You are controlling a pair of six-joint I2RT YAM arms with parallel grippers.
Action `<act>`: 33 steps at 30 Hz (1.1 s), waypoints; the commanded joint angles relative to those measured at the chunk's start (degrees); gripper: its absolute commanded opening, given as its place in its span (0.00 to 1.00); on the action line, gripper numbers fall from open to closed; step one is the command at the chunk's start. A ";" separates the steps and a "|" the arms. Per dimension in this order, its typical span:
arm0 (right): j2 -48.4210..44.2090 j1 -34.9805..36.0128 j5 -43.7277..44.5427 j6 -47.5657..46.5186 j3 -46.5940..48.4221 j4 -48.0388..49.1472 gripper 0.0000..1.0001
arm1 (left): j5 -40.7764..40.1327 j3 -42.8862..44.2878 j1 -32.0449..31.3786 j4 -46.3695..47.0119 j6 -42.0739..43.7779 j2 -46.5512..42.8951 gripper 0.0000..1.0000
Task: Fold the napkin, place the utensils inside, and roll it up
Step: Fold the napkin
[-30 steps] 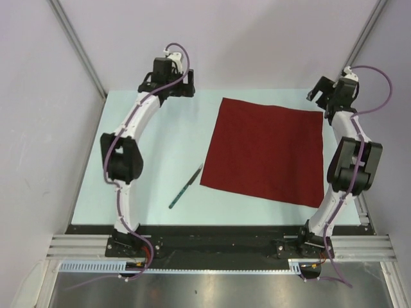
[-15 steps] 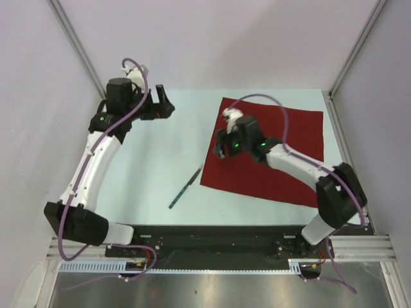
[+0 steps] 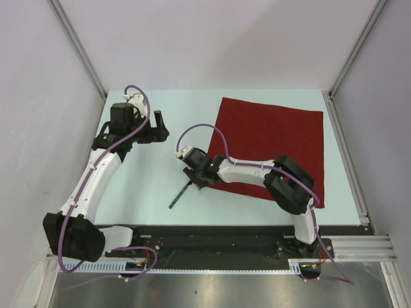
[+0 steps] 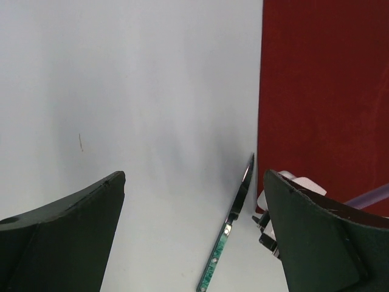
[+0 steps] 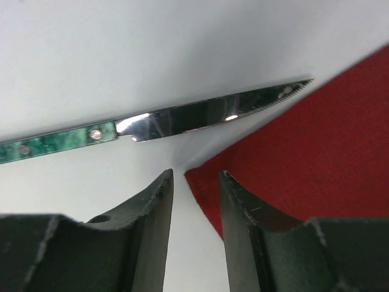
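The dark red napkin lies flat on the right half of the table. The knife, with a teal-green handle, lies slanted just off the napkin's near-left corner. My right gripper is low at that corner. In the right wrist view its fingers stand narrowly apart, straddling the napkin corner tip without pinching it, and the knife blade lies just beyond. My left gripper hovers wide open over bare table to the left of the napkin. In the left wrist view the left gripper looks down at the knife and the napkin edge.
The pale table top ends at a black rail along the near edge. Grey walls and metal posts close in the left, back and right sides. The right arm's forearm stretches low over the napkin's near edge.
My right arm swung from the far right corner across the napkin down to its near-left corner, its jaws narrowing. My left arm pulled leftward and slightly nearer, still open.
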 commanded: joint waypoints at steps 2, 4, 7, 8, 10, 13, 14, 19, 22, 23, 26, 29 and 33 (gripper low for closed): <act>-0.40 -0.48 4.45 0.94 1.07 -2.47 0.40 | -0.87 -0.84 1.28 3.45 1.22 -3.96 1.00; -0.40 -0.30 4.71 1.30 0.63 -2.56 0.40 | -0.69 -1.02 1.54 3.54 1.05 -4.31 1.00; -0.13 -0.30 3.92 1.12 -0.16 -1.51 0.40 | -0.08 -1.37 1.72 3.63 0.96 -4.66 1.00; -0.04 -0.21 3.40 0.95 -0.17 -1.33 0.40 | 0.01 -1.46 1.72 3.71 0.96 -4.66 1.00; -0.13 -0.12 3.04 0.60 -0.25 -0.80 0.40 | 0.10 -1.55 1.81 3.80 0.78 -4.75 1.00; -0.74 0.05 2.16 0.24 -0.69 0.17 0.40 | 0.54 -1.72 1.90 3.89 0.61 -4.40 1.00; -0.75 0.05 1.99 0.33 -0.78 0.25 0.40 | 0.71 -1.64 1.90 3.98 0.52 -4.40 1.00; -0.83 0.23 0.67 -0.02 -1.48 1.04 0.40 | 2.56 -1.99 1.90 4.33 0.08 -3.96 1.00; -0.57 0.23 0.58 -0.11 -1.57 1.22 0.39 | 3.00 -1.99 1.90 4.24 -0.10 -3.52 1.00; -0.83 0.32 0.67 -0.02 -1.66 1.40 0.38 | 3.09 -2.07 1.90 4.33 -0.10 -3.52 1.00; -1.10 0.49 0.67 -0.46 -1.75 1.92 0.38 | 3.18 -2.16 1.90 4.42 -0.18 -3.43 1.00; -0.66 0.58 0.32 -0.72 -1.57 2.54 0.37 | 3.53 -2.16 1.90 4.42 -0.27 -3.17 1.00; 1.09 0.58 0.49 -0.99 -0.69 1.93 0.33 | 3.53 -2.16 1.90 4.42 -0.27 -3.08 1.00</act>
